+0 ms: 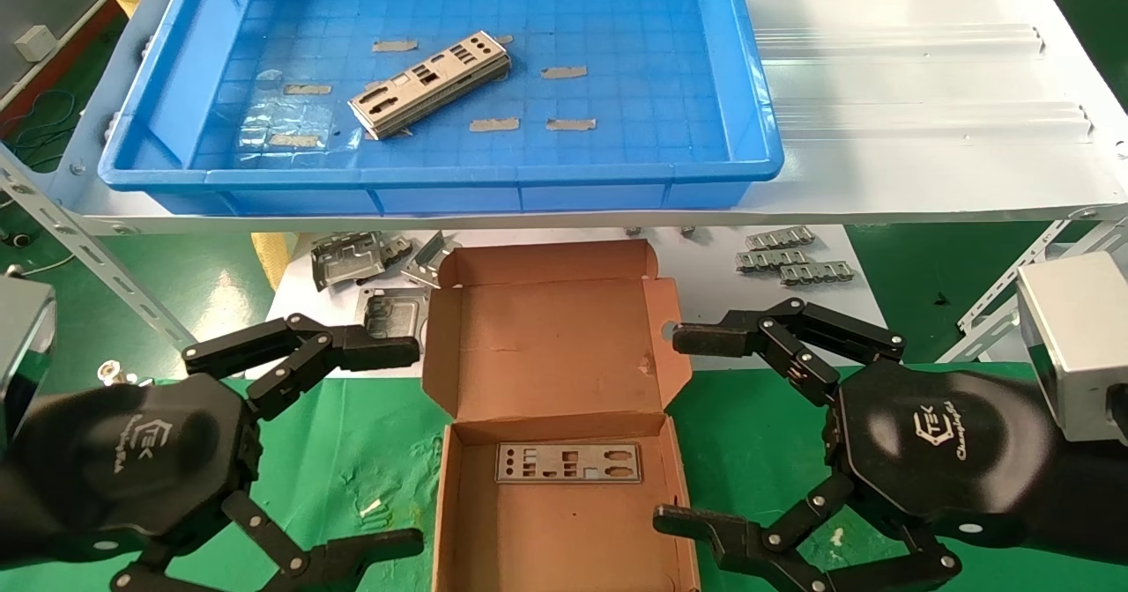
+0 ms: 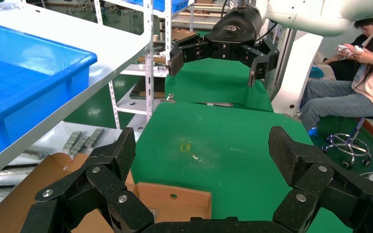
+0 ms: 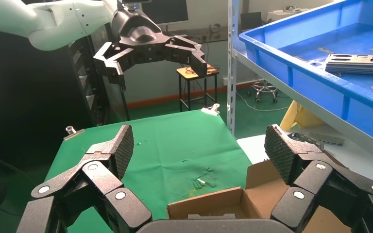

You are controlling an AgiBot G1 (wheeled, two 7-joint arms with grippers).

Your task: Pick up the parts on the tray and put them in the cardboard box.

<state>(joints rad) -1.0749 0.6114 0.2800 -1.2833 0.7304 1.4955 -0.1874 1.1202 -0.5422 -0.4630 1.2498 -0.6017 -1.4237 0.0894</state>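
A stack of grey punched parts [image 1: 432,81] lies slanted on the floor of the blue tray [image 1: 441,194], which stands on the raised white shelf; the stack also shows in the right wrist view [image 3: 359,63]. Below the shelf, the cardboard box [image 1: 546,345] lies open on the green cloth, with one grey plate [image 1: 568,462] flat inside. My left gripper [image 1: 414,447] hovers open just left of the box, and my right gripper [image 1: 670,429] hovers open just right of it. Both are empty, pointing inward at each other. Each wrist view shows a box corner [image 2: 175,204] [image 3: 209,204] below its open fingers.
Squarish metal frames [image 1: 348,257] and ridged strips [image 1: 793,257] lie on the white board behind the box, under the shelf. The shelf's angled steel legs [image 1: 88,248] stand at both sides. A seated person [image 2: 354,87] is beyond the table on the right arm's side.
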